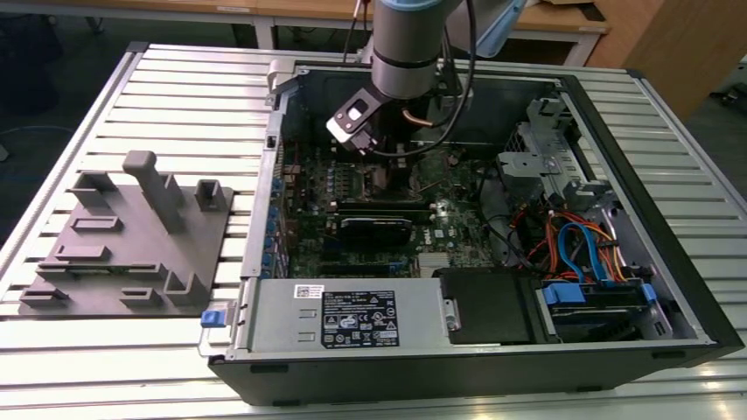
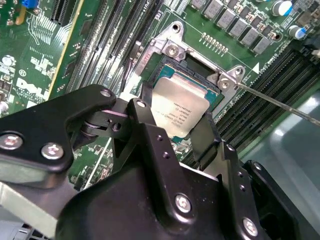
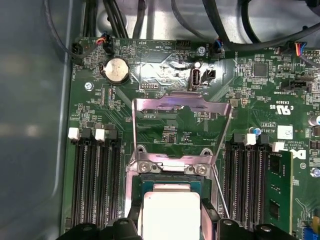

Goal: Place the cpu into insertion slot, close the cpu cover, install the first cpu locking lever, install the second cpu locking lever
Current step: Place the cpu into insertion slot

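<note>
Second wrist view, nearest: the hand (image 2: 175,117) is clenched on the cpu (image 2: 181,102), with a black finger (image 2: 143,116) against each of two opposite sides. It holds the cpu at the slot (image 2: 199,62); I cannot tell whether it is fully seated. A thin lever (image 2: 280,102) runs off from the slot's frame corner. First wrist view adds the cover (image 3: 182,106), flipped open beyond the slot over the green board (image 3: 165,135). Exterior view, farther back, shows the arm (image 1: 403,44) reaching down at upper middle of the frame into the open case (image 1: 467,367). The case lies on a slatted worktop (image 1: 175,96), with a grey jig (image 1: 129,254) at the exterior view's left.
</note>
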Tool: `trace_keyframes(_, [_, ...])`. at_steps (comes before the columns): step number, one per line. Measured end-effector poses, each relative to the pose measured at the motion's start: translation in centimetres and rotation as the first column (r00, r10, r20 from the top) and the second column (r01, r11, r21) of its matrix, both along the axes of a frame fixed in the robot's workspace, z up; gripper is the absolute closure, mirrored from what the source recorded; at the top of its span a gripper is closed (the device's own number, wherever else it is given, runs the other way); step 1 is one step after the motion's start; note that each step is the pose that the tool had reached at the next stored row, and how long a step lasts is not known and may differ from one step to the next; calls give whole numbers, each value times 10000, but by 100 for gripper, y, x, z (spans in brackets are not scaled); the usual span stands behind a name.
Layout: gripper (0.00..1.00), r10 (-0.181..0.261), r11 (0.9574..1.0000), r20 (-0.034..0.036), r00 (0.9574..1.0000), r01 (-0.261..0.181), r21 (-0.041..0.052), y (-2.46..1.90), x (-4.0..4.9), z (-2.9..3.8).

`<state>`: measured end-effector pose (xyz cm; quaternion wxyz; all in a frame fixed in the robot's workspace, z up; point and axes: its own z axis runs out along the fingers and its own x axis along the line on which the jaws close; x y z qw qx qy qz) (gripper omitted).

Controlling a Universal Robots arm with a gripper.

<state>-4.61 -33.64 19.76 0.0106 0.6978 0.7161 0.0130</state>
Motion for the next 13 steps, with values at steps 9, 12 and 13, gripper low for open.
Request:
trace_keyframes(9, [46, -31, 10000, 0, 10000, 31, 0, 0, 0, -48])
trace_keyframes(12, [46, -32, 10000, -5, 10000, 32, -8, -1, -1, -61])
trace_keyframes(13, [46, -33, 10000, -5, 10000, 33, -7, -1, -1, -66])
